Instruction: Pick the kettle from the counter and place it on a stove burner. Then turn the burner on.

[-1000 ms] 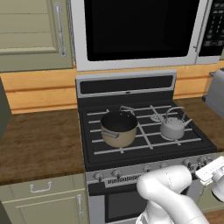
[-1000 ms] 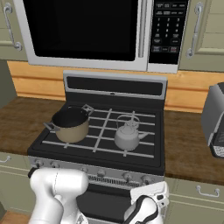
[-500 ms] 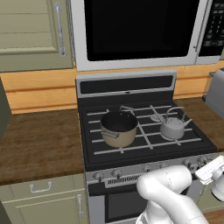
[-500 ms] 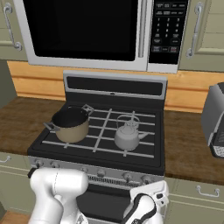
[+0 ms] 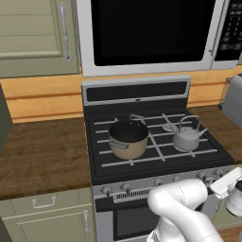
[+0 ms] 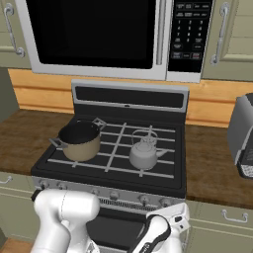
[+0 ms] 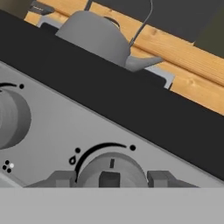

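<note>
Kettle (image 5: 187, 136) sitting on right front burner; fingers (image 7: 59, 178) flanking a knob (image 7: 112, 171), tips cut off — can't tell if gripping.

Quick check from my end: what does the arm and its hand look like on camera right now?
The arm is glossy white, built of thick rounded segments, with a dark joint band showing near the wrist in the right base view. The hand ends in two small grey finger tips, blocky and flat-topped. No cables are visible.

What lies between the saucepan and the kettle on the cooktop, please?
Nothing stands between the saucepan and the kettle: just light grey grate bars over the cooktop, seen in both base views.
</note>
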